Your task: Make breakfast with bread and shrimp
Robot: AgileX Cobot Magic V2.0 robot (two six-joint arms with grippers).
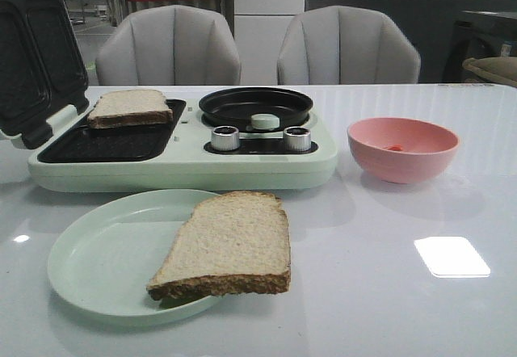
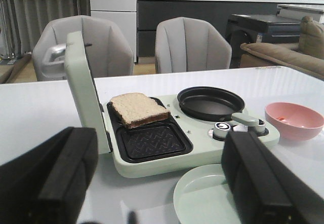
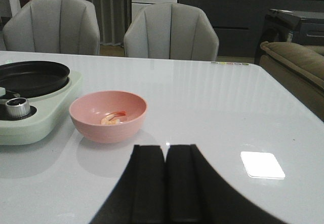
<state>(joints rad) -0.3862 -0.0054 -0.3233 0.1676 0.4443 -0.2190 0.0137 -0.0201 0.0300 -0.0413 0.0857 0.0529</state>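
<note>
One bread slice (image 1: 229,244) lies on the pale green plate (image 1: 97,260) at the front of the white bench (image 1: 388,292), its right edge overhanging the rim; the other slice (image 1: 129,107) sits on the rear grill plate of the open breakfast maker (image 1: 186,159); the shrimp (image 3: 113,117) rests inside the pink bowl (image 1: 402,149), right of the maker; the left tool (image 2: 157,183) is released, fingers wide apart; the right tool (image 3: 165,183) is clenched on nothing.

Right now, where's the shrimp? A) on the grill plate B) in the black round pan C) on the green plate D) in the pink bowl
D: the shrimp lies at the bottom of the pink bowl; the round pan is bare, and the plate and grill plate each carry only a bread slice.
</note>
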